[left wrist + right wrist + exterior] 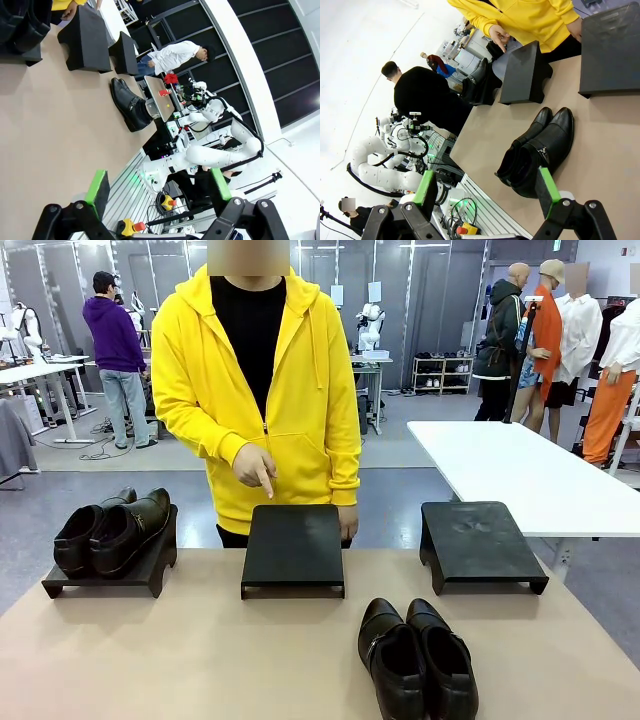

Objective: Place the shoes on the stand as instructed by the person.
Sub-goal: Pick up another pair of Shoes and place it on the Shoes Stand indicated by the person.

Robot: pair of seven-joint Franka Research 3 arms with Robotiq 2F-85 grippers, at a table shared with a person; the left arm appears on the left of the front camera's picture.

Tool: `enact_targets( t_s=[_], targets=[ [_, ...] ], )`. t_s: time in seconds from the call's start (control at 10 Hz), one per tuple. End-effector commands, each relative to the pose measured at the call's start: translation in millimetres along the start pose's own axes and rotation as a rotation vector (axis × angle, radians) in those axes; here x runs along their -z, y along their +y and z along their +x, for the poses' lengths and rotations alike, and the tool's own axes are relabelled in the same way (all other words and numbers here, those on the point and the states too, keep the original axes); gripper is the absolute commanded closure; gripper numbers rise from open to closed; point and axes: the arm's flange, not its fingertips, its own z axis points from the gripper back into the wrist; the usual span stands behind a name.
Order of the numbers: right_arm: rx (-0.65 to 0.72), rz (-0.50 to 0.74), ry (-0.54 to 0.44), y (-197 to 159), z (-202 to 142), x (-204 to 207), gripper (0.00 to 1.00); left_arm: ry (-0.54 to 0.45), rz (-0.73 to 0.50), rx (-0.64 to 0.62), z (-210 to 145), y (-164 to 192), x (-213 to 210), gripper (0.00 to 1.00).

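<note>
Left fingers (pixel 98 191) spread wide, right fingers (pixel 427 189) likewise, seemingly raised

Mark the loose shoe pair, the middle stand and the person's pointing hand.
loose shoe pair (pixel 398 662), front view, left shoe's upper
middle stand (pixel 293 540), front view, top face
pointing hand (pixel 253 468), front view, knuckles

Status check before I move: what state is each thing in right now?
Left stand: holds one pair of shoes.
Middle stand: bare, person's finger points at it.
Right stand: bare.
Other pair of shoes: on the table, upright, side by side.
Left hand: open, empty.
Right hand: open, empty.
</note>
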Motion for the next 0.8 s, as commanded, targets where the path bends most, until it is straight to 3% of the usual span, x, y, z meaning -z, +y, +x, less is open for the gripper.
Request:
enact_targets(
  t_s=[0.0,0.1,0.3,0.5,0.7],
  targets=[
    [-0.010,0.009,-0.009,1,0,0,0.00,0.012,-0.006,0.002,-3,-5,0,0.00],
    [0.000,0.000,0.000,0,0,0,0.00,0.012,-0.006,0.002,-3,-5,0,0.00],
    [-0.099,-0.070,0.181,45,20,31,0.00,0.012,-0.006,0.002,-3,-5,0,0.00],
    [-0.172,-0.138,0.381,97,49,93,0.00,0.012,-0.006,0.002,-3,-5,0,0.00],
    [-0.218,-0.207,0.561,131,54,166,0.00,0.012,-0.006,0.002,-3,-5,0,0.00]
  ],
)
